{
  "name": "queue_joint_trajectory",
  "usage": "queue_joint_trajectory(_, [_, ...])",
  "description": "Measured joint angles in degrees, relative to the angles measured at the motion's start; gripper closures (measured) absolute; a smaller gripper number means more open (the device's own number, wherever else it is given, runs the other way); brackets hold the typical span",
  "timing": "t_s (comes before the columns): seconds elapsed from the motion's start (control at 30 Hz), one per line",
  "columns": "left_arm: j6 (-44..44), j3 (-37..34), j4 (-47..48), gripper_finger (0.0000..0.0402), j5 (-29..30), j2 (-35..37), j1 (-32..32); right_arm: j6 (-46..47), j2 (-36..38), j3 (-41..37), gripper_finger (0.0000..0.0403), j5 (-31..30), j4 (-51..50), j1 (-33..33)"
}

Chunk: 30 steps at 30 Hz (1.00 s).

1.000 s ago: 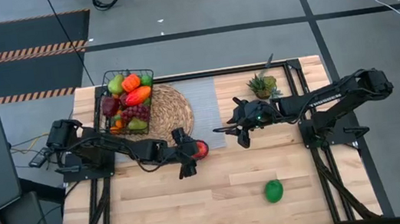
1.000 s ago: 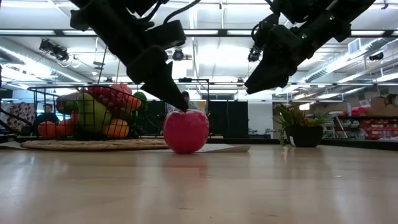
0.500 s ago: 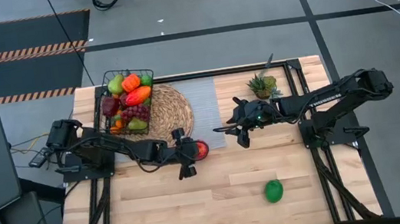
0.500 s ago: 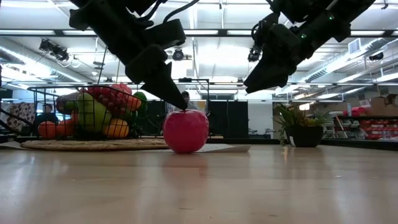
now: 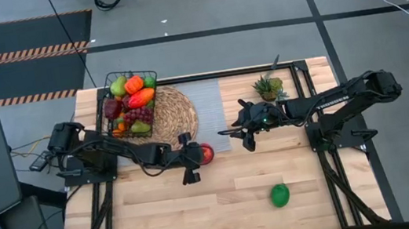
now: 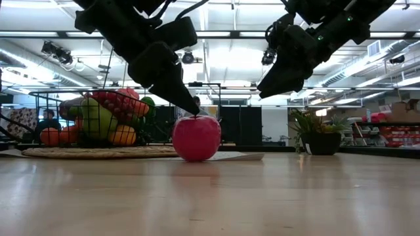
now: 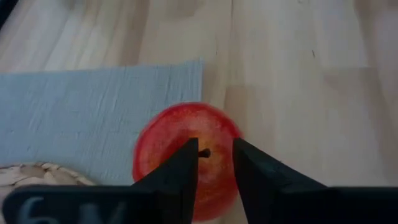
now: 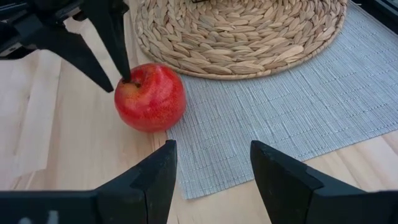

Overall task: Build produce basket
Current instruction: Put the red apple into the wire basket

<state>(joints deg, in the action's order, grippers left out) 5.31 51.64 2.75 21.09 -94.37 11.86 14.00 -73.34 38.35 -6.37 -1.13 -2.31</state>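
Basket (image 5: 131,102): black wire mesh, heaped with produce (image 5: 133,100); stands on the left part of the mat, well left of the apple.
Mat (image 5: 174,114): round, woven straw; lies partly over the grey cloth (image 5: 207,106), up and left of the apple.
Left tool (image 5: 192,159): directly over the apple, on its left side. Fingers (image 7: 180,177) nearly closed, one on each side of the stem at the apple's top. They do not pinch the stem.
Apple (image 5: 206,153): red, upright on the worktop (image 5: 225,207), touching the cloth's near edge, just beyond the mat's rim.
Right tool (image 5: 245,137): in the air to the right of the apple, apart from it, pointing toward it. Fingers (image 8: 155,174) about half spread, nothing between them.
Lime (image 5: 280,195): green, alone on bare worktop, well to the right of the apple and nearer the front edge.
Plant (image 5: 268,87): spiky, potted, right of the apple at the back, past the cloth's right edge.
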Motion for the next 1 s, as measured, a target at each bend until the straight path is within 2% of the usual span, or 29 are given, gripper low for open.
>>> queue_joint_trajectory(0.3, [0.0,0.3,-3.4,0.0292,0.5,-4.2,-0.7,0.0,0.0,0.0,0.0193,0.0,0.0,0.0])
queue_joint_trajectory(0.57, [-1.3,0.2,-4.9,0.0296,3.1,-4.9,-0.7,-0.1,0.0,0.0,0.0193,0.0,0.0,0.0])
queue_joint_trajectory(0.7, [-1.5,0.1,-4.9,0.0322,3.8,-4.9,-0.7,-0.2,0.0,0.0,0.0193,0.0,0.0,0.0])
queue_joint_trajectory(0.9, [-1.2,0.2,-4.2,0.0389,5.0,-3.5,-0.8,-0.2,0.0,0.0,0.0194,0.0,-0.2,0.0])
queue_joint_trajectory(1.0, [-0.1,0.1,-3.5,0.0392,4.8,-2.2,-0.8,-0.2,0.0,0.0,0.0194,0.0,-0.6,0.0])
